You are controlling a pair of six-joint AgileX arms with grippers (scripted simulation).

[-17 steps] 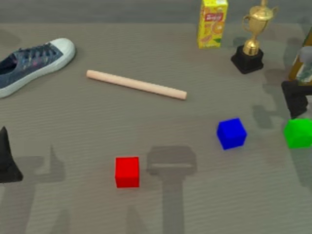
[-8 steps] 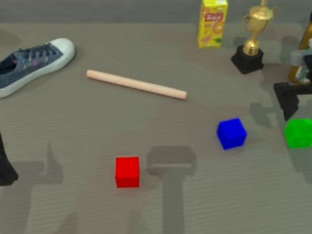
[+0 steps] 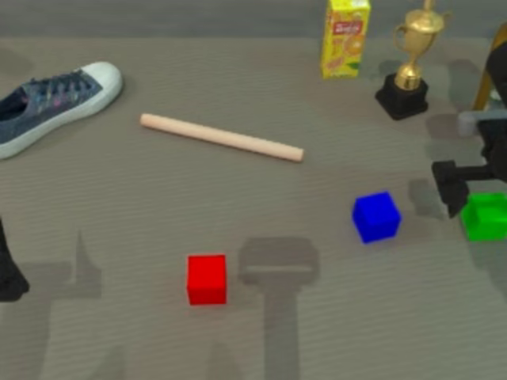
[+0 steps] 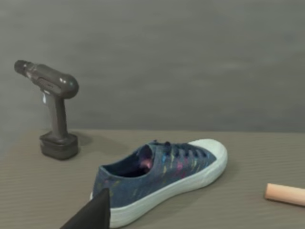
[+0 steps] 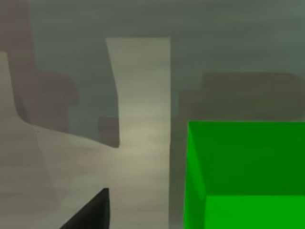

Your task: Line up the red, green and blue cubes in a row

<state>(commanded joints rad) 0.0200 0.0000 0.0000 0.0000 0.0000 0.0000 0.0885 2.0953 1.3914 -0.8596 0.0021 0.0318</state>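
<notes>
Overhead, ridged grey-brown table, perhaps cloth-covered, meets grey wall.

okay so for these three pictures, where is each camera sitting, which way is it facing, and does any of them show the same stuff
Top view: above the table, looking down; the right hand hangs at the green cube, the left arm sits at the left edge.
Left wrist view: on the left arm, facing the shoe and drill; one dark fingertip shows.
Right wrist view: on the right arm, close on the green cube; one fingertip shows.
Shared: shoe and rolling pin in top and left wrist; green cube in top and right wrist.
</notes>
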